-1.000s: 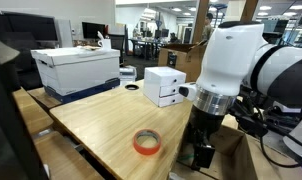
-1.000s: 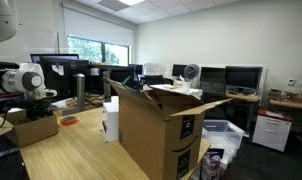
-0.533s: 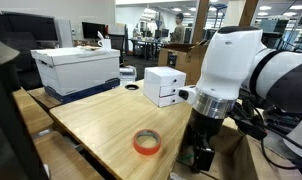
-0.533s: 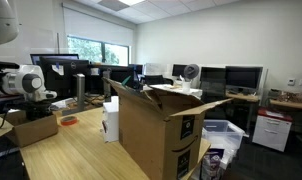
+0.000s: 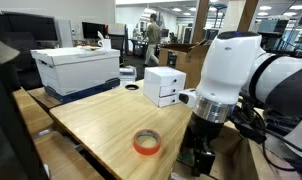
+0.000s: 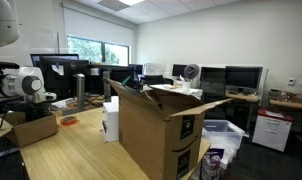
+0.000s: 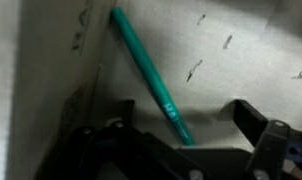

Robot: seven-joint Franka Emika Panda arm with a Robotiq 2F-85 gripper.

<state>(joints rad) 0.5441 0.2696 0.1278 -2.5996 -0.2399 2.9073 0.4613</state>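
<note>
Fingers [image 7: 261, 135] spread wide and released, nothing pinched between them. Hanging low over the floor of the small cardboard box [image 5: 231, 148], going by the wrist view. Teal pen [image 7: 146, 70] lying flat on that box floor, slanted, lower tip poking in between the fingers, upper end close to the box wall. Can't tell whether the tip is actually touching anything, too dark down there. Outside the box: orange tape roll [image 5: 145, 142] flat on the wooden bench [image 5: 91, 120], near the box. White carton [image 5: 164, 87] farther back from the box, same bench. Big open cardboard carton [image 6: 156, 130] well apart from the box.
</note>
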